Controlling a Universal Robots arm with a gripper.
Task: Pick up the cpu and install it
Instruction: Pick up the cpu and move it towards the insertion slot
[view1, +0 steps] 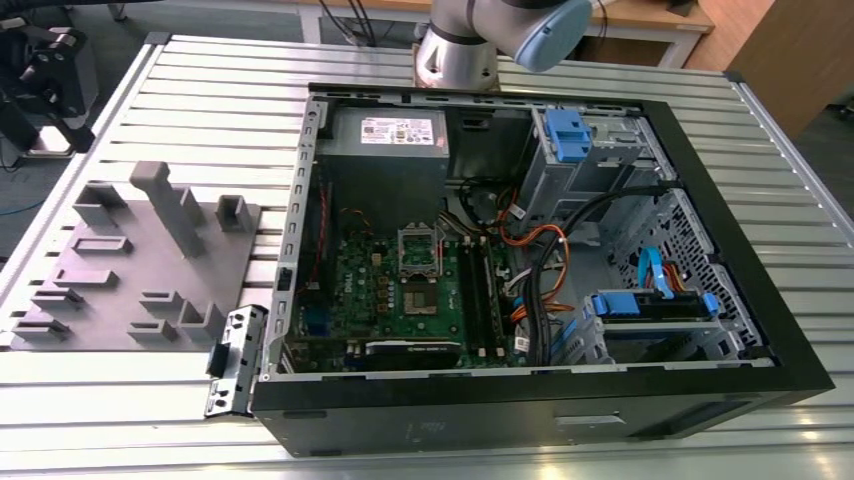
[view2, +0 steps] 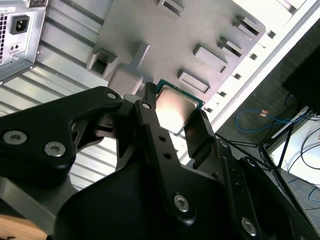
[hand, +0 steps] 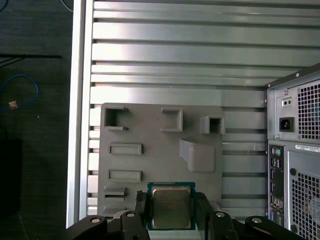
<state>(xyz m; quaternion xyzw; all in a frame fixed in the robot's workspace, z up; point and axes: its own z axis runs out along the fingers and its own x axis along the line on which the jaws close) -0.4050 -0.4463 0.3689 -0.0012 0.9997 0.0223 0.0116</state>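
- Step in hand, as I judge it: the pick is done and the carry is under way. The gripper (hand: 171, 214) pinches the cpu (hand: 171, 205) by two opposite edges.
- The cpu hangs flat, metal top up, above the grey fixture plate (hand: 160, 150) on the table (hand: 175, 50).
- The open socket (view1: 422, 300) sits on the green board (view1: 390, 322) inside the case (view1: 534, 410), to the exterior view's right of the plate.
- Installing likely calls for keeping the chip level and square to that socket.

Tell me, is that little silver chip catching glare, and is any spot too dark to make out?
Second wrist view: the cpu, held in the gripper, shows a pale sheen on its top. First wrist view: that top looks evenly dull. Exterior view: the table slats gleam; the computer case is dim inside.
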